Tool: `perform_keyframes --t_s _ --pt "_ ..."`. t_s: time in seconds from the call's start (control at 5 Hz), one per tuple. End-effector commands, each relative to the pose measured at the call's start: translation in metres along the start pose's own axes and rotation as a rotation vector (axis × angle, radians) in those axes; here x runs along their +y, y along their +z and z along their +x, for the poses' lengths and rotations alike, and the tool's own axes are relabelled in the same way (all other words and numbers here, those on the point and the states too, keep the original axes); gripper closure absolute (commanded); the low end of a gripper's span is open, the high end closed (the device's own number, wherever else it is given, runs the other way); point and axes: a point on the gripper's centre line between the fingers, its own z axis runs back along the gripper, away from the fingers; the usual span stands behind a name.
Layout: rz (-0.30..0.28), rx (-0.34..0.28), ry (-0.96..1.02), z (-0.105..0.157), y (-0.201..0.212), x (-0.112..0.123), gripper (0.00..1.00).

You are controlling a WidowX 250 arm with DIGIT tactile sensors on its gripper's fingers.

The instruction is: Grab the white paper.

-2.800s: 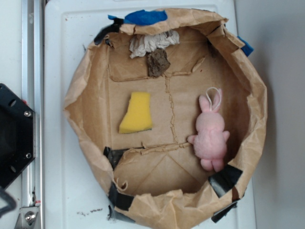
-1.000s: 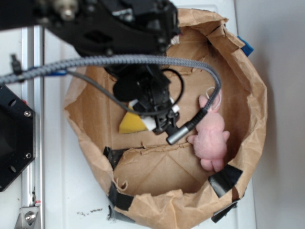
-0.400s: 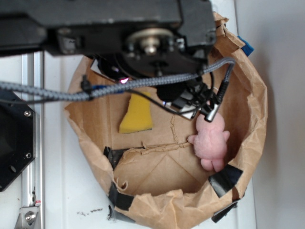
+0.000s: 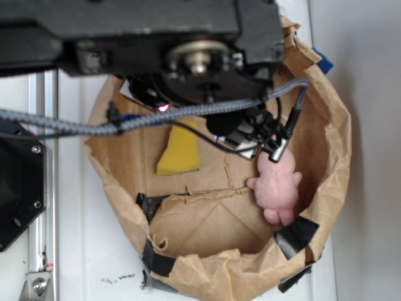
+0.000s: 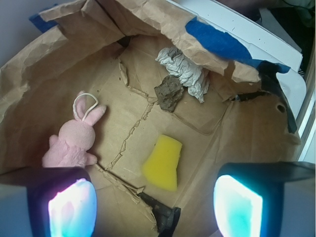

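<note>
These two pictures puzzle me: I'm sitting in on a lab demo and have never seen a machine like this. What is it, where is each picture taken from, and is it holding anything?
It is a small robot arm with a two-fingered hand. One picture looks down from above, so the black arm fills the top and hides part of the scene. The other comes from a camera on the wrist, looking out between the hand's two fingers, the blurred glowing shapes at the bottom corners.

Below is a brown paper bag opened out like a bowl. In it lie a crumpled white paper, a dark rough lump touching it, a yellow sponge and a pink toy rabbit.

The fingers stand wide apart with nothing between them, so nothing is held. The white paper, which it should grab, lies untouched at the far side.
</note>
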Motion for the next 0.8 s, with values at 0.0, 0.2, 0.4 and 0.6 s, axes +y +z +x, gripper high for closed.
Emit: perform_keyframes --t_s 0.0,0.2,0.4,0.6 --pt "0.010 -0.013 0.099 0.021 -0.047 0.009 0.00" --pt "0.040 -0.032 0.107 0.030 -0.063 0.014 0.00" --pt "0.050 -0.052 0.156 0.042 -0.075 0.024 0.00" --pt "0.098 -0.113 0.184 0.056 -0.084 0.029 0.00"
